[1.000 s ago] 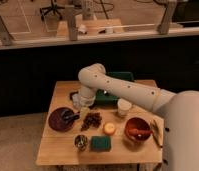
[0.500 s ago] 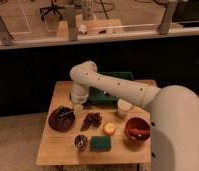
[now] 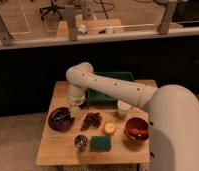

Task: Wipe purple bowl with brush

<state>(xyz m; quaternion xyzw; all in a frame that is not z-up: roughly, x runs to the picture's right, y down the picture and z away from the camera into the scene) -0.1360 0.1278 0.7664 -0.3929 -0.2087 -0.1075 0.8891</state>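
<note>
The purple bowl (image 3: 59, 120) sits at the left of the wooden table (image 3: 63, 152). My gripper (image 3: 73, 111) hangs from the white arm (image 3: 108, 85) just over the bowl's right rim, pointing down into it. A thin, dark-and-pale streak runs from the gripper into the bowl, and I cannot tell whether it is the brush. The brush shows nowhere else on the table.
A bunch of dark grapes (image 3: 92, 120) lies right of the bowl. Also on the table are a small metal cup (image 3: 81, 142), a green sponge (image 3: 100, 143), a yellow-orange round item (image 3: 109, 128), a white cup (image 3: 124, 107), a red bowl (image 3: 137, 130) holding an orange utensil, and a green tray (image 3: 113, 80) at the back.
The arm has swung to the left. The gripper has moved from above the table behind the bowl to the bowl's right rim.
</note>
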